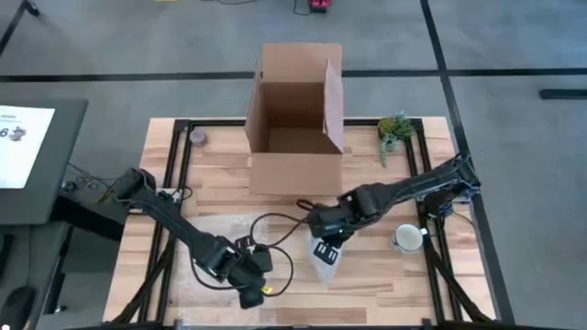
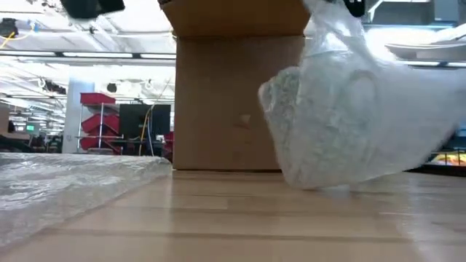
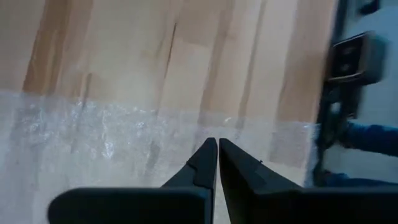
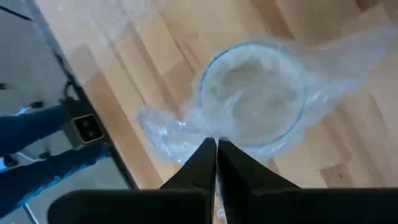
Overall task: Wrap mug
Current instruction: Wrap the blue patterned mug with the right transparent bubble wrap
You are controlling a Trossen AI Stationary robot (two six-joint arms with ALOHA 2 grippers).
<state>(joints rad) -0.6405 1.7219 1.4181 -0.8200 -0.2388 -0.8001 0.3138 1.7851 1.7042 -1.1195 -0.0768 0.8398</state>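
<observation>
A grey concrete floor crossed by dark lines surrounds the light wooden slatted table with its black metal frame; a dark side desk carrying a white printed sheet stands to the table's left; beyond the table, rows of long ceiling strip lights shine over a red shelving unit beside a black screen.
</observation>
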